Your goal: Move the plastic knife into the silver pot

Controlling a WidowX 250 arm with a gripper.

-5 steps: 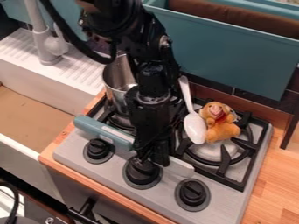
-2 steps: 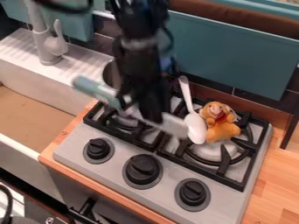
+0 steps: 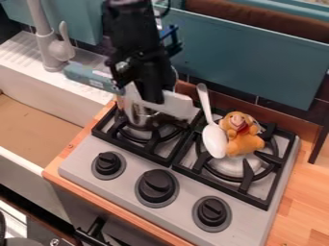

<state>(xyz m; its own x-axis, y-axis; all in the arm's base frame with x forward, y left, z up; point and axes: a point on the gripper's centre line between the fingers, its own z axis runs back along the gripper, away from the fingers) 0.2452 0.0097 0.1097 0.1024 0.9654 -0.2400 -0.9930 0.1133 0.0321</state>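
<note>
Past the three black stove knobs (image 3: 157, 186) in the lower half, a white spoon (image 3: 214, 140) and an orange plush toy (image 3: 243, 137) lie right of center, while upper left of center the gripper (image 3: 151, 98) pinches the teal-handled plastic knife (image 3: 175, 104) across the view of the silver pot (image 3: 138, 116).

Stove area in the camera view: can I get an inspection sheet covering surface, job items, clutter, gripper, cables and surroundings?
Surface: silver stove with black grates over its burners.
Knife: teal handle, white blade; held in front of the pot, not in it.
Pot: silver, on the left burner, partly hidden by the knife.
Clutter: white spoon and orange plush toy, side by side at the right burner.
Gripper: closed on the knife.
Cables: black loop beside the arm, near the top edge.
Surroundings: sink and faucet at left, teal bin behind.
</note>
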